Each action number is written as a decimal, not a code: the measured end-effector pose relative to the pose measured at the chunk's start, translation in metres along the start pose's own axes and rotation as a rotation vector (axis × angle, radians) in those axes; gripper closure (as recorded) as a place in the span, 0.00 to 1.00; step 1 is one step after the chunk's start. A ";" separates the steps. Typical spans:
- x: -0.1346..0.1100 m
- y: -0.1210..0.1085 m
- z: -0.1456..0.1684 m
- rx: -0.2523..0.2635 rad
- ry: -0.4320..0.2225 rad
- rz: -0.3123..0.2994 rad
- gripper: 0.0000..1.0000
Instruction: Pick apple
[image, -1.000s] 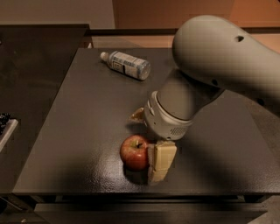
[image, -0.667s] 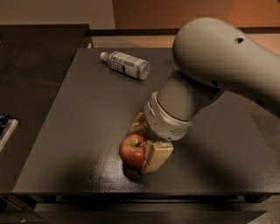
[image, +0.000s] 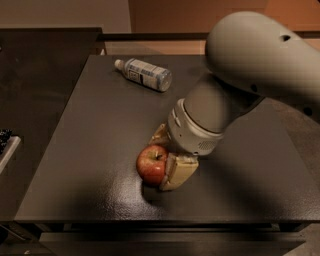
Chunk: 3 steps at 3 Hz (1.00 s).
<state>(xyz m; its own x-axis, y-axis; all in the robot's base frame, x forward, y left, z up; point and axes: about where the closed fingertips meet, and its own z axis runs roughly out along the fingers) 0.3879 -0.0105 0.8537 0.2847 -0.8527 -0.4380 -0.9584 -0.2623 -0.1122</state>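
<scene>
The red apple, with a yellowish patch by its short stem, rests on the dark table near the front edge. My gripper reaches down from the big grey arm at the apple's right side. One tan finger presses against the apple's right front. The other finger sits against its far side. The gripper is shut on the apple, which still touches the table.
A clear plastic water bottle with a white cap lies on its side at the back of the table. A darker counter stands to the left, with a keyboard corner at the left edge. The table's front edge is close below the apple.
The near finger has swung in from the apple's right until it presses on the apple. The apple has moved slightly toward the back; the bottle has not moved.
</scene>
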 end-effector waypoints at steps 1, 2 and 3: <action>-0.005 -0.012 -0.020 0.046 -0.007 0.015 1.00; -0.007 -0.025 -0.041 0.086 0.006 0.037 1.00; -0.006 -0.039 -0.061 0.120 0.015 0.068 1.00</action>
<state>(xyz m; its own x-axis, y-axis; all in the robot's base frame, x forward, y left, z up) 0.4244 -0.0229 0.9152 0.2180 -0.8737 -0.4348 -0.9708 -0.1483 -0.1888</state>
